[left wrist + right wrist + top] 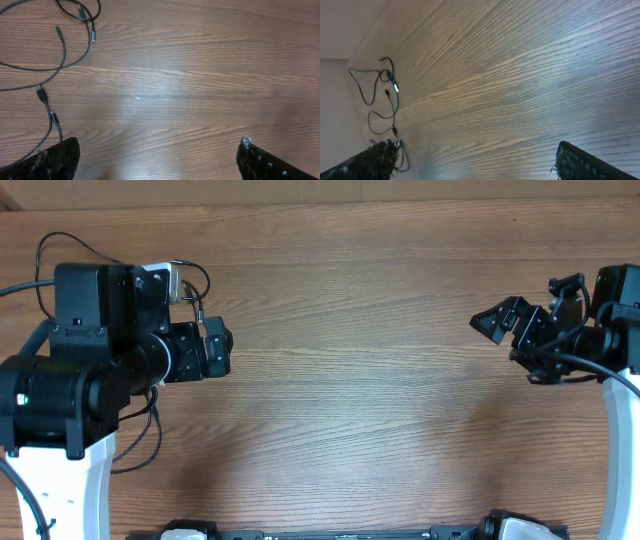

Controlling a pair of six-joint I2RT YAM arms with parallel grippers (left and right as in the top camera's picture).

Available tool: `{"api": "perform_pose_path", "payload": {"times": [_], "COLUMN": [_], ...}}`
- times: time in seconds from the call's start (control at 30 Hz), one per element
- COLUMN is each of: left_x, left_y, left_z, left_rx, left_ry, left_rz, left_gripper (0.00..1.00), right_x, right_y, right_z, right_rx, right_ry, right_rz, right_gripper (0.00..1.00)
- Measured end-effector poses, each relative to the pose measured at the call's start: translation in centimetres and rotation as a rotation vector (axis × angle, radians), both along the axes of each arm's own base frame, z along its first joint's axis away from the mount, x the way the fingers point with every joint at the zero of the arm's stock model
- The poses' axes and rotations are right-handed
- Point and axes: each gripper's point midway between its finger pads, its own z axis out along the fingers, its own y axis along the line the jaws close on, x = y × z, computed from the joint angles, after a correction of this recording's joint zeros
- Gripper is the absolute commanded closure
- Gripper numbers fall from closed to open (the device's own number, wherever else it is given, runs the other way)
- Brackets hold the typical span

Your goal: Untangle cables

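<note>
The cables (62, 47) are thin black cords with small plug tips, lying loose and crossing on the wood table at the upper left of the left wrist view. In the overhead view the cables (196, 280) show around and partly under the left arm. They also lie far off at the left of the right wrist view (390, 87). My left gripper (160, 162) is open and empty, with the cords to its left; it also shows overhead (224, 348). My right gripper (475, 162) is open and empty, far from the cords at the table's right side (508, 345).
The wood table (350, 380) spans the whole view. The left arm's body (80, 360) covers part of the cords. Thicker black robot wires run along the right arm (600, 370). The table's far edge meets a pale wall in the right wrist view (340, 30).
</note>
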Motion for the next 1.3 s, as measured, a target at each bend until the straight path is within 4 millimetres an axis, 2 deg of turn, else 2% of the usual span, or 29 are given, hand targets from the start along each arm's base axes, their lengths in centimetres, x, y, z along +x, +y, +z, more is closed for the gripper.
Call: {"api": "perform_pose_path", "payload": {"times": [0.13, 0.37, 0.5, 0.67, 0.77, 1.3], "left_x": [0.4, 1.2, 1.6, 2.1, 2.2, 2.3], "left_y": [0.0, -0.1, -0.1, -0.2, -0.2, -0.2], "left_z": [-0.5, -1.3, -1.9, -2.5, -2.7, -2.8], "left_rx": [0.002, 0.004, 0.006, 0.008, 0.008, 0.009], "left_ry": [0.018, 0.053, 0.074, 0.097, 0.105, 0.109], "left_rz": [0.0, 0.0, 0.0, 0.0, 0.0, 0.0], "left_gripper": [0.0, 0.0, 0.0, 0.0, 0.0, 0.0], "right_x": [-1.5, -6.2, -9.1, -12.0, -13.3, -13.7], "right_y": [0.2, 0.1, 1.0, 1.6, 1.8, 1.8], "right_z": [1.0, 3.6, 5.1, 5.6, 4.9, 4.4], "right_rx": [-0.023, -0.117, -0.15, -0.16, -0.154, -0.149], "right_ry": [-0.019, -0.082, -0.15, -0.172, -0.125, -0.09], "right_rz": [0.003, -0.024, -0.014, -0.014, -0.013, -0.012], "right_gripper": [0.0, 0.0, 0.0, 0.0, 0.0, 0.0]}}
